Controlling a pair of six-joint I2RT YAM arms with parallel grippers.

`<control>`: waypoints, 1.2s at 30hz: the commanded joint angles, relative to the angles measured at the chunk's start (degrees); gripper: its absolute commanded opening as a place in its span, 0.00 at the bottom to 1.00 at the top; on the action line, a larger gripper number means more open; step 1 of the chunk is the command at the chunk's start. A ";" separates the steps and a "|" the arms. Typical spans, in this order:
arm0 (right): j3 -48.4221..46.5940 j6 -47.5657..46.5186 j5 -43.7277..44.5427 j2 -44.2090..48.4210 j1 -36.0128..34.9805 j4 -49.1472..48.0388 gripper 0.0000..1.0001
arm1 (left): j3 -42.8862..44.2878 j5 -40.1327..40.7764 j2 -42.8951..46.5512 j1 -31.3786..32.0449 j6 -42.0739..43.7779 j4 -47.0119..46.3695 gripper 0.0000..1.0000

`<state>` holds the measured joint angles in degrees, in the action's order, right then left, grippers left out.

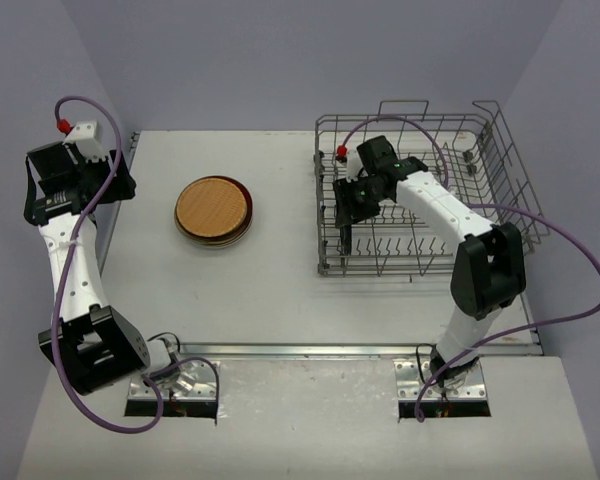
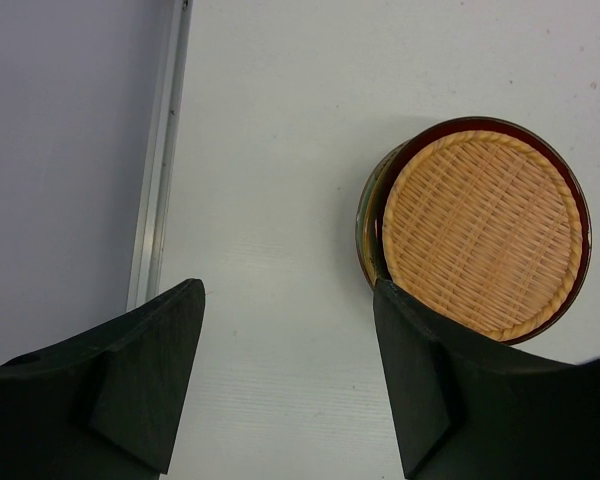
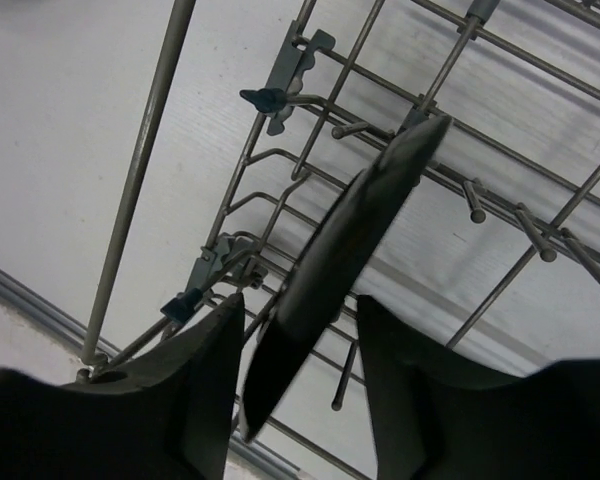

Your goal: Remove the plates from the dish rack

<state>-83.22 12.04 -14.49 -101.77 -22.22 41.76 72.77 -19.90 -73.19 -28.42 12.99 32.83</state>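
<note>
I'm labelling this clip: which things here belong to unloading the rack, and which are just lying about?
Job: rack; black plate standing in it, straddled by the right hand; plate stack; left hand.
Just there: table; purple cables.

Robotics lab test cell.
Boxed in by plain lilac-grey walls (image 1: 280, 60) around a white table (image 1: 280, 290); two robot arms (image 1: 68, 270) bolted onto metal plates (image 1: 195, 380) at the near edge, purple cables (image 1: 76, 98) looping loose; on top, just a wire dish rack (image 1: 500, 150) and stacked plates (image 1: 213, 210).
</note>
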 commanded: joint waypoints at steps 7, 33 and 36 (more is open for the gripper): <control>-3.72 2.87 -1.84 4.13 0.46 0.59 0.03 | 2.94 -0.92 -0.82 0.30 -1.64 -1.28 0.67; -9.80 -17.19 -16.22 23.90 -3.28 -9.93 0.00 | 14.97 -43.89 -1.51 2.36 -3.05 17.60 0.97; -1.07 -32.61 -4.88 29.12 -13.36 -15.54 0.00 | 15.51 -44.74 -1.19 4.90 0.62 22.53 0.94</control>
<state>-90.51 5.62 -31.37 -81.60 -23.87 36.30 85.73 -55.74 -76.44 -26.48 9.12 47.97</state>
